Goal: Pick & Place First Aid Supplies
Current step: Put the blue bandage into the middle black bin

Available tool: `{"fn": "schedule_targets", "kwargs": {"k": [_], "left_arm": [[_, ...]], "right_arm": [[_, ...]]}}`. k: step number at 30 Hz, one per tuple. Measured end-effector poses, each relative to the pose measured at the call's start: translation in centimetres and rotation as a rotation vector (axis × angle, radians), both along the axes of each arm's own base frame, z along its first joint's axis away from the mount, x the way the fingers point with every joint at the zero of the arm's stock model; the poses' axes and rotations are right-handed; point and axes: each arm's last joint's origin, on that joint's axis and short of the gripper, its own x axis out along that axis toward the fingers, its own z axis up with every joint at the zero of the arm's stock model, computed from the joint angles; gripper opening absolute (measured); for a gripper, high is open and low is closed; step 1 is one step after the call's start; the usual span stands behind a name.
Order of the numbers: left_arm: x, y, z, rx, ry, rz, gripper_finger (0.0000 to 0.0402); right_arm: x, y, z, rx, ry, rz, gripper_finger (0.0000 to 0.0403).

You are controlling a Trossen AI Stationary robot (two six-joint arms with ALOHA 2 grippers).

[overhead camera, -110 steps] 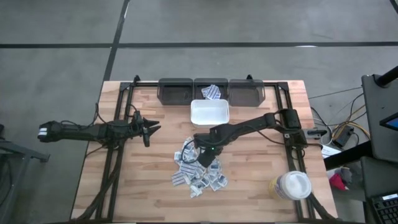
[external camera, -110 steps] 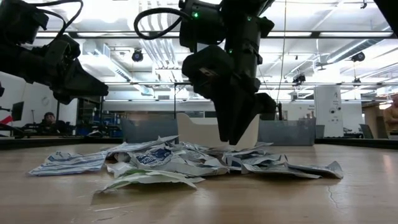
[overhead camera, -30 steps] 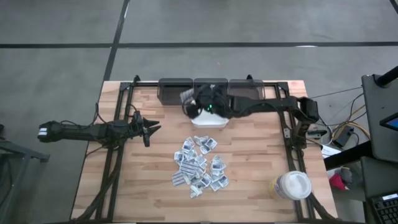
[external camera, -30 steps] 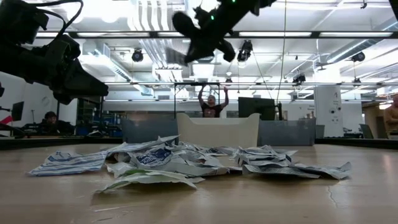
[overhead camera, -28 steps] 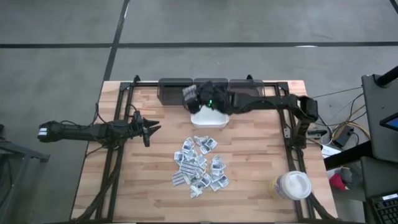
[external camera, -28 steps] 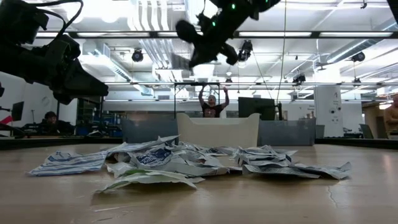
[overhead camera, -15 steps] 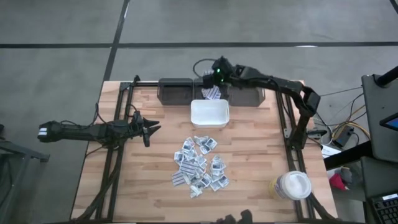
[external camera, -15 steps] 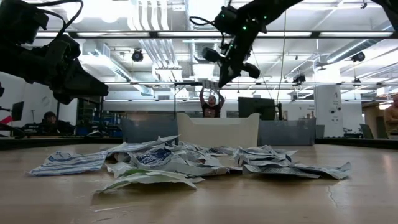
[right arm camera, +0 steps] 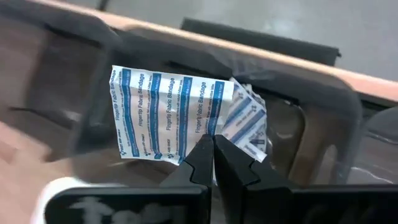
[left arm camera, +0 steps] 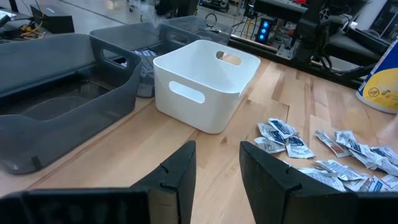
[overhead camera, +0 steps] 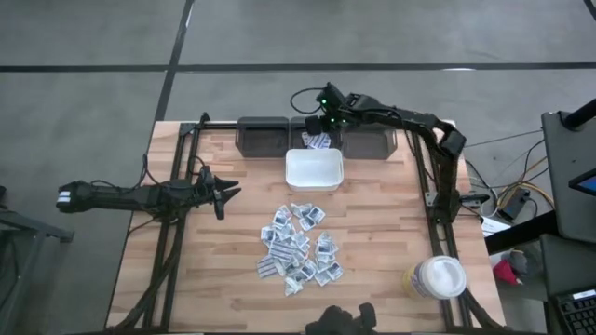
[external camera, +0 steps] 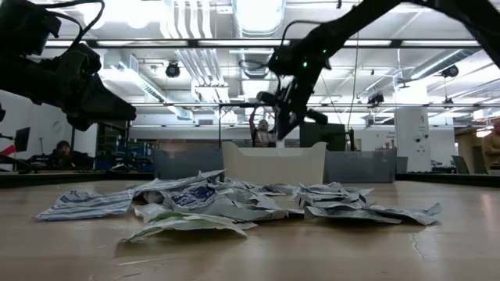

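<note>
**benchguy:** Going left to right across the overhead shot: the left gripper [overhead camera: 226, 192] is hanging out over at 9 o'clock on the table [overhead camera: 372, 270], arm stretched out low and flat, fingers spread with nothing between them. Looks like it's just parking there so it's not crowding the middle.

**tinker_m:** Yeah, and its wrist cam is looking across the white bin [left arm camera: 205, 84] at the grey bins [left arm camera: 68, 106], so it's aiming at the work without touching any of it. What's in the centre?

**benchguy:** The pile of sachets [overhead camera: 300, 244] is lying around 6 o'clock, loose and overlapping on the wood, near the white bin but not touching it. My guess is that's the pickup heap, with lots waiting.

**tinker_m:** And the right arm?

**benchguy:** It's reaching in a long arc from the 3 o'clock side up to 12, with the right gripper [overhead camera: 328, 119] hovering over the middle grey bin [overhead camera: 317, 137]. Fingers are pressed together, pinching a bandage sachet [right arm camera: 166, 115] by its edge, so it's dangling flat below the tips.

**tinker_m:** Makes sense, an edge pinch lets it fall clean. There are already a few sachets sitting in that bin, so I'm reading this as drop-off time.

**benchguy:** The tub [overhead camera: 438, 277] is sitting way out at 4 o'clock, well apart from everything.
</note>
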Motion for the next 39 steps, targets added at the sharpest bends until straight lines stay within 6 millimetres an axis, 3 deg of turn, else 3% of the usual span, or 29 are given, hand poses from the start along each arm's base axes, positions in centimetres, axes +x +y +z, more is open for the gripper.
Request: {"fn": "schedule_targets", "kwargs": {"k": [12,19,33,39], "left_arm": [[0.0,0.0,0.0,0.0,-0.001,0.0,0.0124],[0.0,0.0,0.0,0.0,-0.003,0.0,0.0124],[0.0,0.0,0.0,0.0,-0.004,0.0,0.0124],[0.0,0.0,0.0,0.0,-0.005,0.0,0.0124]], "right_arm": [[2.6,-3.4,-1.8,0.14,0.216,0.085,0.0008],[4.5,-5.1,-2.5,0.135,0.289,0.211,0.0008],[4.5,-5.4,-1.7,0.146,0.324,0.25,0.0009],[4.4,-5.4,-1.8,0.137,0.344,0.302,0.004]]}}
